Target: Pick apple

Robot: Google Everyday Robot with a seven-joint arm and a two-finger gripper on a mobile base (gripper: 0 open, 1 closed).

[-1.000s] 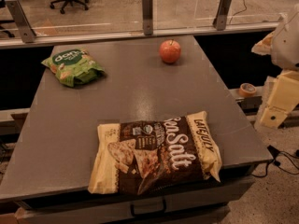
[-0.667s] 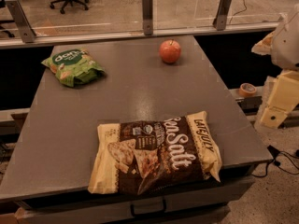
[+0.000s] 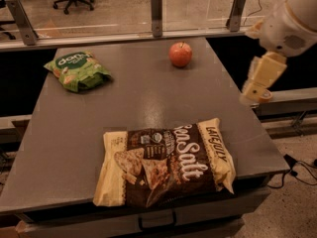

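The apple (image 3: pixel 181 54) is small, round and red-orange with a short stem. It sits on the grey table (image 3: pixel 148 98) near the far edge, right of centre. My gripper (image 3: pixel 256 90) hangs from the cream-coloured arm at the right. It is just off the table's right edge, to the right of the apple and nearer to me, with a clear gap to the apple. It holds nothing that I can see.
A green snack bag (image 3: pixel 78 70) lies at the far left. A large brown and cream Sea Salt chip bag (image 3: pixel 166 162) lies at the front. A glass barrier on metal posts (image 3: pixel 156 6) runs along the far edge.
The arm and gripper have moved left, closer to the table's right edge. The apple and the bags have not moved.
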